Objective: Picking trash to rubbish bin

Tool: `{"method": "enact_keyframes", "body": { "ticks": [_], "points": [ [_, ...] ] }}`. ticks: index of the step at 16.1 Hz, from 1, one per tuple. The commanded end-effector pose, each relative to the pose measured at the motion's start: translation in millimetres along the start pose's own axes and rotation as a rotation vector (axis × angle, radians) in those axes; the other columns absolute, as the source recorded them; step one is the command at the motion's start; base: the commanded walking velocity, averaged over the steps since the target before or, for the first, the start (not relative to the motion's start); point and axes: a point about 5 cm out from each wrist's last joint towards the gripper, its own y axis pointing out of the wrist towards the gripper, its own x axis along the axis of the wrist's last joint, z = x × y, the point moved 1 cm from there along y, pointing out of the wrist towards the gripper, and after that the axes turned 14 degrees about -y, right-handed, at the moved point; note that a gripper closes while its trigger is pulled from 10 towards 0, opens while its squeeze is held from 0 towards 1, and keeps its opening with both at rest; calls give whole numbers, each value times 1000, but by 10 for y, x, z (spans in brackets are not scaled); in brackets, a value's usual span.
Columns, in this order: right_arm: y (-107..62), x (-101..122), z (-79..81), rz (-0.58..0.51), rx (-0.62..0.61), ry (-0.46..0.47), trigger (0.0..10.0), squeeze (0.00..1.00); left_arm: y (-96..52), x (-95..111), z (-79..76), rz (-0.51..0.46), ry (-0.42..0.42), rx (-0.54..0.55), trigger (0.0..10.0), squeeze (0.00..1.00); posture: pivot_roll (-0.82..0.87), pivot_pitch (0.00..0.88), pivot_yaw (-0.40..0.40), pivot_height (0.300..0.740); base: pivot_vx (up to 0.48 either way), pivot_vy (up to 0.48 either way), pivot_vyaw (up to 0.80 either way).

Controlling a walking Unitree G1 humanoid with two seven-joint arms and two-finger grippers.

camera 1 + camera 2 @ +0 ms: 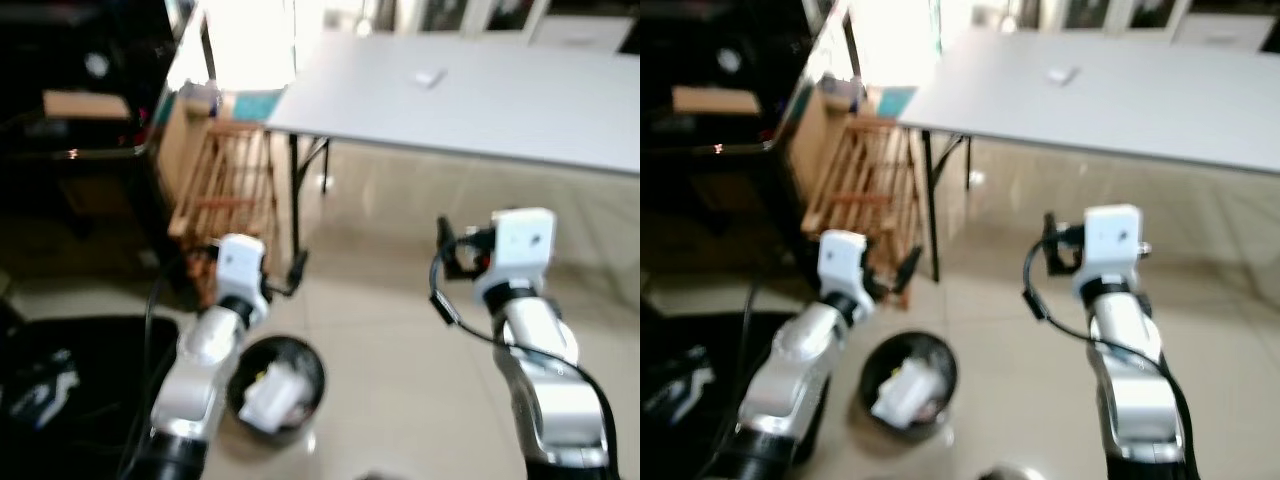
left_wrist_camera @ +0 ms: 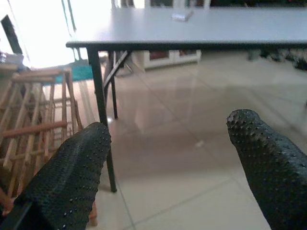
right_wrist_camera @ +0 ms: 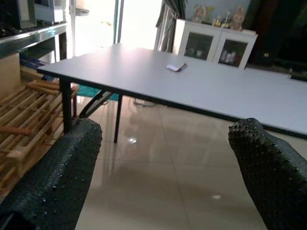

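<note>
while the small white scrap [image 1: 429, 77] sits far out on the grey tabletop [image 1: 520, 110], well apart from both arms, the round black rubbish bin [image 1: 277, 388] stands on the tiled floor [image 1: 400, 360] just beside the left arm, already holding crumpled white trash [image 1: 272, 392]. whether that scrap is paper or something else i can't tell from here; it is small and a bit blurred.

the left tool [image 2: 168, 163] is raised in front of the robot, its two black fingers spread wide with nothing between them, pointing toward the tabletop's black leg [image 2: 101, 124]. the right tool [image 3: 168, 167] is held up too, fingers equally spread and empty, aimed at the tabletop's near edge with the scrap beyond it.

a slatted wooden rack [image 1: 225, 185] leans just beside the tabletop's left end, and a black bag [image 1: 70, 390] lies on the floor left of the bin.

what could go wrong, to my eye: the scrap is flat and light, so a closing pinch may just skate it across the smooth top. stepping closer, the robot could also kick the bin or clip the rack.
</note>
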Motion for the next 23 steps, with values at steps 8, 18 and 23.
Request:
{"method": "enact_keyframes", "body": {
  "ticks": [8, 18, 23],
  "points": [
    [100, 149, -45, -33, 44, -43, 10000, 0, 69, -40, -74, 6, -1, -25, 10000, 0, -36, 48, 24, 740, 0, -480, 0],
    [96, 205, 250, -24, 100, 14, 10000, 0, 77, -71, -76, 7, -8, -24, 10000, 0, -36, 49, 33, 740, 111, -96, 0],
    [81, 202, 251, 1, 44, 56, 10000, 0, 103, -92, -91, 13, -10, -25, 10000, 0, -47, 49, 32, 740, 472, 0, 0]
  ]
}}
